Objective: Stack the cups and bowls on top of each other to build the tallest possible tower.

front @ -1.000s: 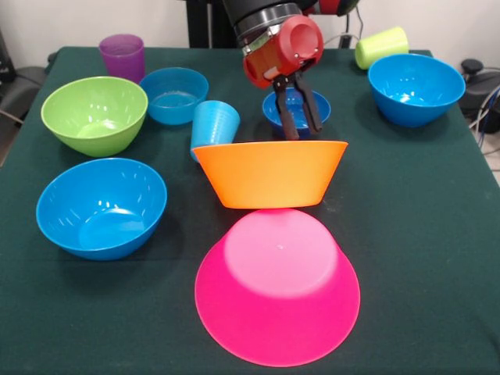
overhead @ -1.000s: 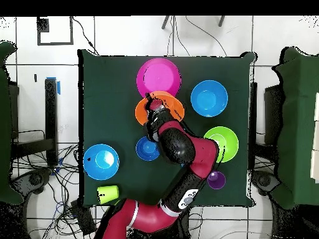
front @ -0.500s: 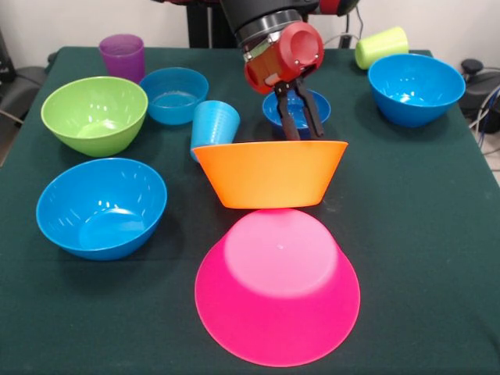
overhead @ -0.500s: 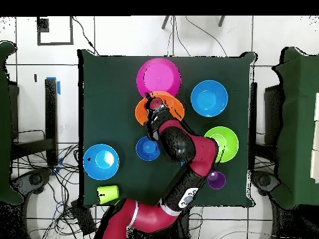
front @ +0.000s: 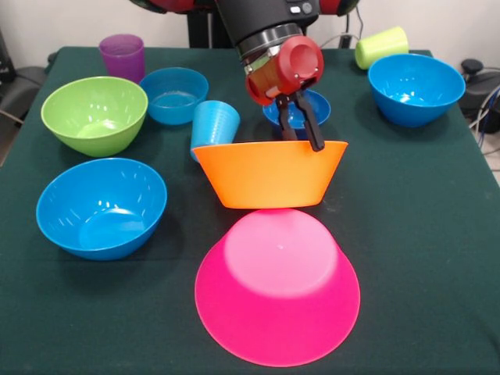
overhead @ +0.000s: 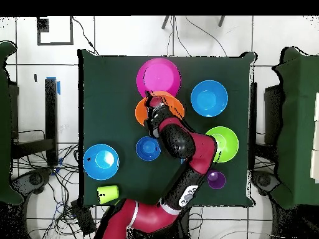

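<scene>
Since the earlier frames, the end effector (front: 300,125) has shifted slightly and its dark fingers have stayed apart, still fully open and gripping nothing, at the near rim of the tilted orange bowl (front: 269,173). Glossy and flared, this bowl stands mid-tabletop (front: 422,234), just behind the inverted pink bowl (front: 277,285). Angled downward, the red-and-black arm (overhead: 187,149) tilts toward them.

Table (front: 406,234) had a dark green cloth, floor (overhead: 112,34) was pale tiles, cables (overhead: 59,171) lay tangled beside it.
</scene>
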Available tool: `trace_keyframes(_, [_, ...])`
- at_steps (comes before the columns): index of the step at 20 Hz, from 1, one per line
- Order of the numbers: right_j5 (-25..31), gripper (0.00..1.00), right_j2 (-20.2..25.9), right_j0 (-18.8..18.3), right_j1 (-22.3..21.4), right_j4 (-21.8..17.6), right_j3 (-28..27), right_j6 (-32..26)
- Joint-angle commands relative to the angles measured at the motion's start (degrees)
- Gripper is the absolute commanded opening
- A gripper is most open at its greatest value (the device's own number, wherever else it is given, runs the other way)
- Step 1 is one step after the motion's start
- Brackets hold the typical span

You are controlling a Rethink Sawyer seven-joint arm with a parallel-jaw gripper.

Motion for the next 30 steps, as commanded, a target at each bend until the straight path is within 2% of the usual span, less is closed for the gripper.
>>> trace_keyframes(1, [-3.54,1.0,10.13,0.64,12.68,0.6,6.61,-12.33])
trace_keyframes(14, [-3.19,1.0,9.49,0.21,12.95,2.95,7.65,-14.97])
trace_keyframes(17, [-4.51,1.0,9.0,0.0,13.32,2.96,7.31,-18.14])
trace_keyframes(18, [-4.37,0.0,8.7,-0.23,13.39,2.76,7.18,-19.13])
trace_keyframes(22, [-4.15,0.0,7.91,-0.69,13.64,1.07,6.09,-21.06])
trace_keyframes(30, [-2.82,0.0,7.83,-0.87,13.32,-0.89,5.19,-20.33])
